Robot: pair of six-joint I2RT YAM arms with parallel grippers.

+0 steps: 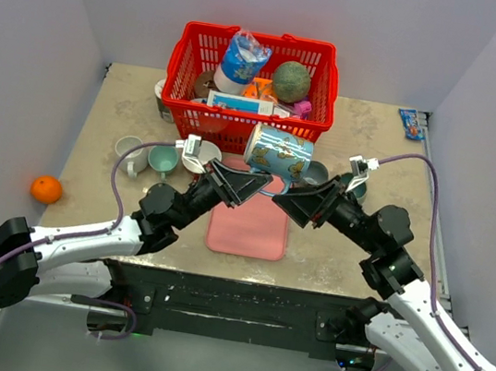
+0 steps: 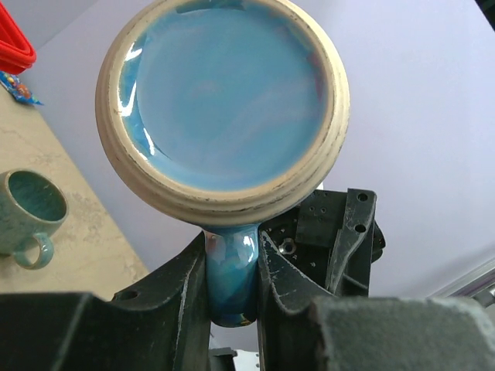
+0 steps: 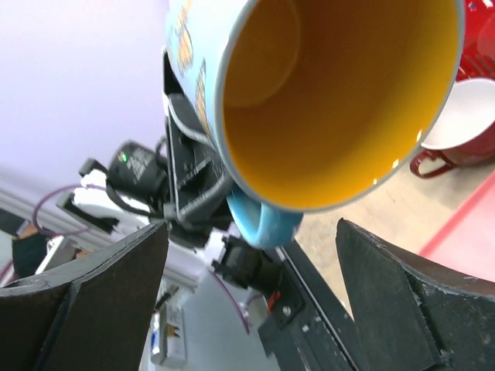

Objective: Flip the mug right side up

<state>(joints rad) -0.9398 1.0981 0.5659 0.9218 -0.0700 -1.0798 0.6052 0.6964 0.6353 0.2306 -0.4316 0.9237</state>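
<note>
The mug is blue with an orange pattern and a yellow inside. It hangs on its side in the air above the pink mat. My left gripper is shut on the mug's blue handle. The left wrist view shows the glazed blue base. My right gripper is open and empty just right of the mug. The right wrist view looks into the mug's yellow mouth, with the right gripper wide apart below it and not touching.
A red basket full of items stands behind the mat. A white mug, a teal mug and a red mug with a white inside stand at the left, a dark mug at the right. An orange lies far left.
</note>
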